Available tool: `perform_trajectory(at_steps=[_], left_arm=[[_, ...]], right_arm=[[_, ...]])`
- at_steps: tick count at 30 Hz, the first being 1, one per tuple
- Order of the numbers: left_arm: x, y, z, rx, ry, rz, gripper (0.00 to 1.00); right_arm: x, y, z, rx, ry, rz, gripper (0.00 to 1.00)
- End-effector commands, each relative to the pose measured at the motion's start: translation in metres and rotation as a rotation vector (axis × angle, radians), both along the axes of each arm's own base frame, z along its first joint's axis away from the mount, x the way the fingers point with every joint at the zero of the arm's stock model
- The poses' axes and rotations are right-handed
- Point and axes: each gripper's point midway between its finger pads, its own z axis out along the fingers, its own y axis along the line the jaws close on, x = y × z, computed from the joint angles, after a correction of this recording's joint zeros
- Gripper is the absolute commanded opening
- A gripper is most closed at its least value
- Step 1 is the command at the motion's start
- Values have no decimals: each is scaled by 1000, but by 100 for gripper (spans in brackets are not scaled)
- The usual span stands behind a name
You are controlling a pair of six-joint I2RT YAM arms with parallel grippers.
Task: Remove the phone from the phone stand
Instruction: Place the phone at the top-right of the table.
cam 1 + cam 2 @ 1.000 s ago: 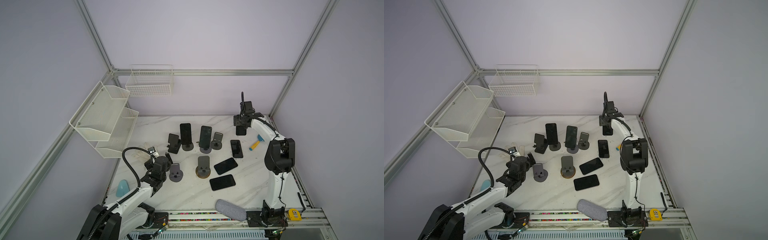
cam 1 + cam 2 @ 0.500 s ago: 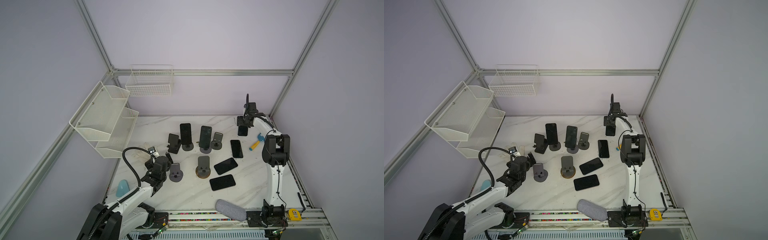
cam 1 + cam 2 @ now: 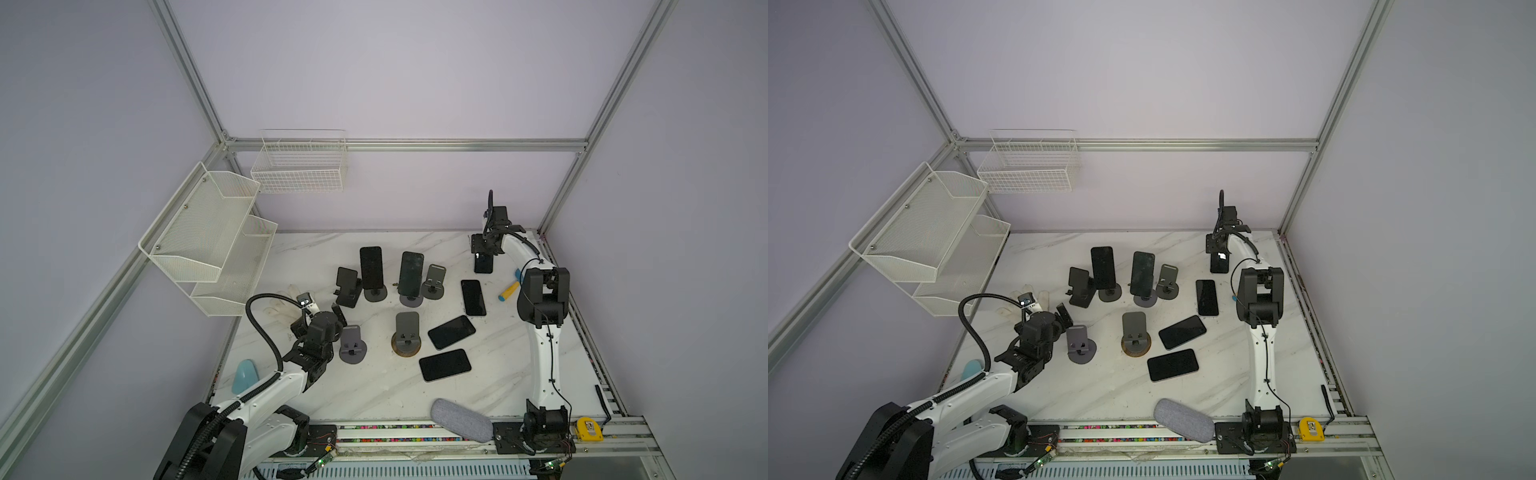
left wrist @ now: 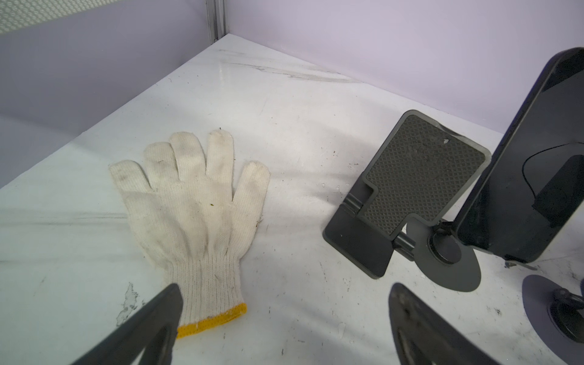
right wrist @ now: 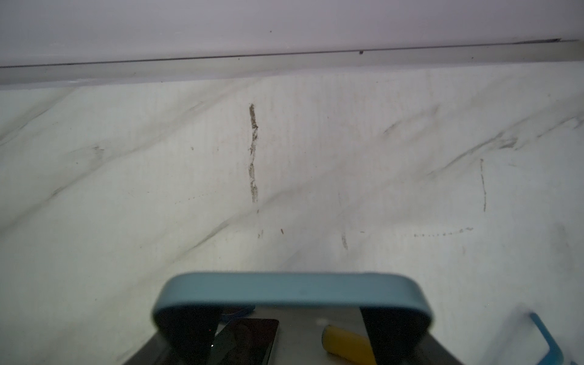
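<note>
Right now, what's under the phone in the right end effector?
Bare tabletop around the phone, no stand. The spot beneath its lower edge is covered by the phone itself.

The white stone-look tabletop [image 3: 374, 390] shows grey marble veins. The cream knitted glove [image 4: 192, 202] on the left has a yellow cuff edge. The black plastic phone stand [image 4: 420, 177] carries a diamond-grid pad. The blue-edged rectangular phone [image 5: 290, 290] has a black face.

Plain pale lilac walls [image 3: 395, 75] enclose the cell, braced by aluminium frame bars [image 3: 407, 144] at the corners. The worktop [image 3: 374, 390] is white with grey marble veining, scuffed in places. A two-tier white mesh shelf [image 3: 199, 232] hangs on the side wall and a wire basket [image 3: 299, 174] on the back wall. The light is soft and even.
</note>
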Motion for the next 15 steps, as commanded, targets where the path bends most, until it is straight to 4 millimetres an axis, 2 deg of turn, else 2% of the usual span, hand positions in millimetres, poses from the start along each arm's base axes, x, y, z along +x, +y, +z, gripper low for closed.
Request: perform_trajectory(at_steps=[1, 7, 15], left_arm=[[3, -1, 4, 19, 17, 2, 100], [1, 1, 5, 29, 27, 9, 100], [1, 2, 8, 29, 17, 15, 100]], right_arm=[[-4, -1, -20, -6, 53, 21, 60], [-1, 4, -35, 22, 76, 35, 61], [0, 1, -48, 8, 86, 25, 61]])
